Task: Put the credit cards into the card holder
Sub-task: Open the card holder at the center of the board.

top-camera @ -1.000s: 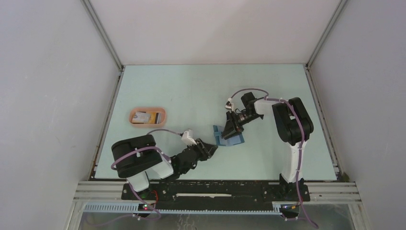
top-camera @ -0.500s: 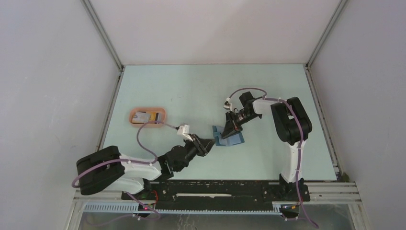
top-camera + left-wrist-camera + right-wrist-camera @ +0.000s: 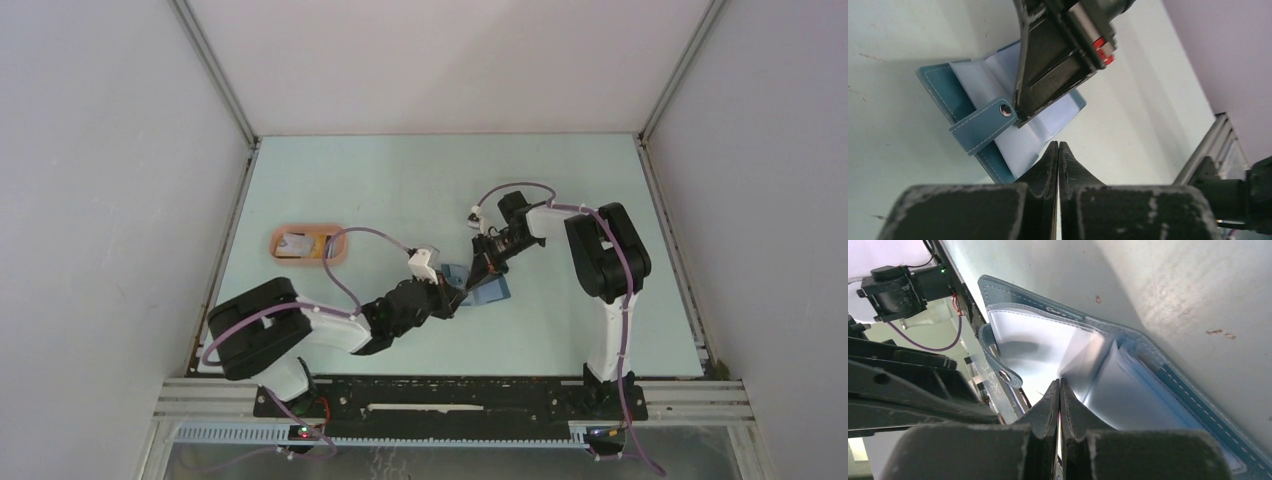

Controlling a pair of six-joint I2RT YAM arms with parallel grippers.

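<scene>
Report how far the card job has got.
Done: the card holder lies open on the table. In hand: the left pincer and right pincer are both shut, tips at its clear sleeves; no card shows in either. Left: at least two credit cards sit in the pink tray, none visibly slotted.

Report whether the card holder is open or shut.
Open. The card holder lies spread on the table, its clear sleeves fanned apart and its snap strap unfastened.
</scene>
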